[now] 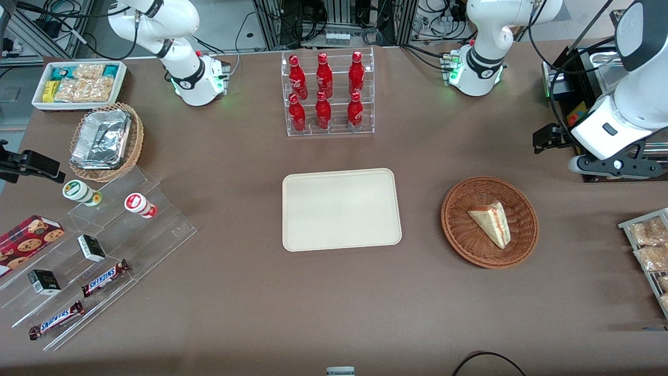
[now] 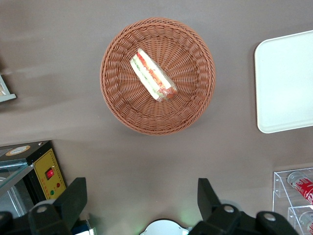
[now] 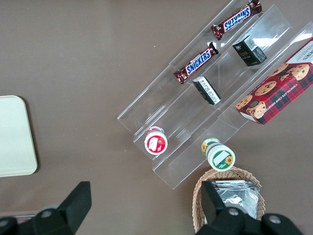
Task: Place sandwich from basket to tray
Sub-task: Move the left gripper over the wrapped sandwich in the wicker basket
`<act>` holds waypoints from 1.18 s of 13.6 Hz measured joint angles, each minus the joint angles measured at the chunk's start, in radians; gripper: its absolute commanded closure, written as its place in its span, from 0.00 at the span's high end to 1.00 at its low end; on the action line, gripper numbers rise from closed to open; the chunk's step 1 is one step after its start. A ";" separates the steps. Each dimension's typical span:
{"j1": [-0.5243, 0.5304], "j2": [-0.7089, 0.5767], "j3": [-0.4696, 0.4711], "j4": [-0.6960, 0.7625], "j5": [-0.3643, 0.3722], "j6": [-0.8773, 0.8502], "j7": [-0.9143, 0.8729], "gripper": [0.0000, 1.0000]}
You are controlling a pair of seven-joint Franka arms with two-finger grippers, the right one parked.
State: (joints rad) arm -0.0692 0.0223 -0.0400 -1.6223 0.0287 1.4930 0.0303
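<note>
The sandwich (image 1: pixel 490 223) (image 2: pixel 152 76) is a pale bread wedge with a red and green filling stripe. It lies in the round reddish-brown wicker basket (image 1: pixel 459 235) (image 2: pixel 117 98). The cream tray (image 1: pixel 342 209) (image 2: pixel 286 83) sits bare at the table's middle, beside the basket. My left gripper (image 1: pixel 616 166) (image 2: pixel 141 188) hovers high above the table, farther from the front camera than the basket and toward the working arm's end. It is open, with its fingers (image 2: pixel 73 196) wide apart and nothing between them.
A clear rack of red bottles (image 1: pixel 327 94) (image 2: pixel 298 196) stands farther back than the tray. A black box with a yellow panel (image 1: pixel 579 112) (image 2: pixel 46 171) is close to my gripper. A wire rack of snack packets (image 1: pixel 649 245) lies at the working arm's table edge. Acrylic steps with snacks (image 1: pixel 94 250) and a foil-tray basket (image 1: pixel 104 141) are toward the parked arm's end.
</note>
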 measured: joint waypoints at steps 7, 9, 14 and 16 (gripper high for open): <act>-0.009 0.050 -0.002 -0.052 0.000 0.038 0.005 1.00; -0.010 0.075 -0.004 -0.126 0.000 0.155 0.005 1.00; -0.010 0.092 -0.003 -0.382 0.000 0.501 0.005 1.00; -0.009 0.095 0.000 -0.463 0.000 0.609 0.005 1.00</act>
State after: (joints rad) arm -0.0777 0.1168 -0.0404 -2.0850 0.0287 2.1020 0.0351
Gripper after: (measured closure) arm 0.000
